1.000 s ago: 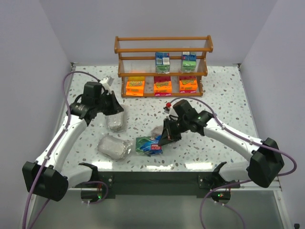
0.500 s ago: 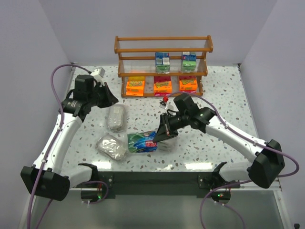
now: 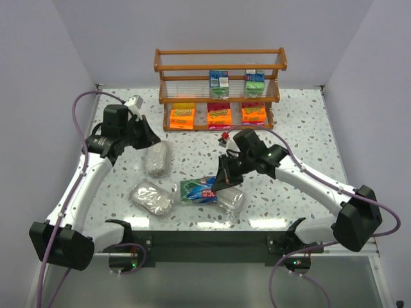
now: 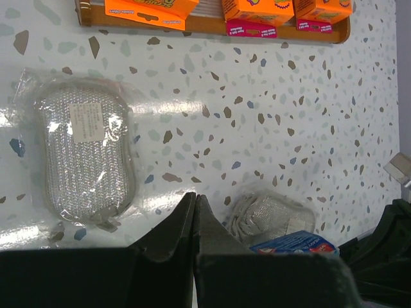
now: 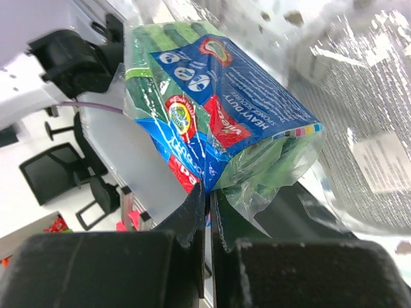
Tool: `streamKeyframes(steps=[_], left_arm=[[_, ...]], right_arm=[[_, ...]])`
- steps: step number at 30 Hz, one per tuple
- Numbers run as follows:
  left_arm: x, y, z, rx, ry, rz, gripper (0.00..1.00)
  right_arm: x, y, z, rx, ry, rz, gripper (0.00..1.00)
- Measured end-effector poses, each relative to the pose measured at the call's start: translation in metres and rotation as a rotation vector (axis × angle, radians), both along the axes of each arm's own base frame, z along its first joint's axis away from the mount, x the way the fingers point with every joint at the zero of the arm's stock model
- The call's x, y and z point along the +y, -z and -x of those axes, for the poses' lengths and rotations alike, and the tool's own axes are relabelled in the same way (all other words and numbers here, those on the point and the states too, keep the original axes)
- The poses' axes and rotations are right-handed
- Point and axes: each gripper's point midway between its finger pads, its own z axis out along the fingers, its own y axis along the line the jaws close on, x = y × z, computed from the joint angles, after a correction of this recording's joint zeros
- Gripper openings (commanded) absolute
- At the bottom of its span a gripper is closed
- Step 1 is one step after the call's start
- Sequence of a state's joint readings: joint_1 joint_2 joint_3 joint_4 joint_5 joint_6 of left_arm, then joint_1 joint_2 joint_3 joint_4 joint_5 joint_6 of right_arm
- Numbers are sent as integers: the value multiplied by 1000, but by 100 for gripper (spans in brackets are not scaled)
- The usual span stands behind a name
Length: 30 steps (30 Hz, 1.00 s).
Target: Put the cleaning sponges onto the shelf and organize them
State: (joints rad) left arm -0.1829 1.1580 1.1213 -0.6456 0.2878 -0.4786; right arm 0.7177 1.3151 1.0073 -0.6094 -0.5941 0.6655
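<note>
The wooden shelf (image 3: 220, 86) stands at the back, with three orange-and-pink packs (image 3: 219, 114) on its bottom tier and two green/blue boxes (image 3: 219, 82) on the middle tier. My right gripper (image 3: 218, 186) is shut on the plastic wrap edge of a green/blue sponge pack (image 3: 198, 191), which shows close up (image 5: 218, 109) in the right wrist view above the closed jaws (image 5: 207, 192). Three silvery packs lie on the table: one (image 3: 157, 158) near my left gripper (image 3: 151, 138), one (image 3: 151, 197) at the front left, and one (image 3: 230, 199) beside the held pack. The left gripper (image 4: 194, 199) is shut and empty.
The shelf's top tier holds nothing. The shelf's base (image 4: 212, 25) and the orange packs line the top of the left wrist view. Both arm bases sit at the table's near edge (image 3: 205, 231). White walls enclose the table on three sides.
My left arm pulled back to the left, away from the upright silvery pack. The right gripper carried the green/blue pack left, then slightly right, uncovering a silvery pack beside it.
</note>
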Motion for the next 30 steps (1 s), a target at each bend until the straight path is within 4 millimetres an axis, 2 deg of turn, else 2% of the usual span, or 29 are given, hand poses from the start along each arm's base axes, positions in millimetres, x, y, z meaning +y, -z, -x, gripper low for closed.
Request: streamKeyframes(steps=[2, 5, 8, 13, 17, 21, 26, 30], left_arm=[[1, 0, 0, -2, -7, -4, 0], [7, -2, -2, -11, -36, -15, 0], [17, -8, -5, -27, -86, -20, 0], [32, -30, -12, -79, -168, -4, 0], [37, -42, -15, -104, -199, 7, 0], [40, -47, -17, -113, -217, 13, 0], [42, -48, -15, -113, -223, 12, 0], [43, -49, -15, -117, -228, 10, 0]], right_arm=[[9, -7, -9, -15, 10, -25, 0], [27, -21, -33, -51, 53, -82, 0], [44, -38, -70, -99, 169, -141, 0], [60, -61, -140, -161, 448, -214, 0], [60, -65, -189, -188, 690, -237, 0], [55, -68, -225, -207, 882, -242, 0], [69, -97, -274, -241, 1011, -316, 0], [79, -112, -298, -240, 1073, -367, 0]])
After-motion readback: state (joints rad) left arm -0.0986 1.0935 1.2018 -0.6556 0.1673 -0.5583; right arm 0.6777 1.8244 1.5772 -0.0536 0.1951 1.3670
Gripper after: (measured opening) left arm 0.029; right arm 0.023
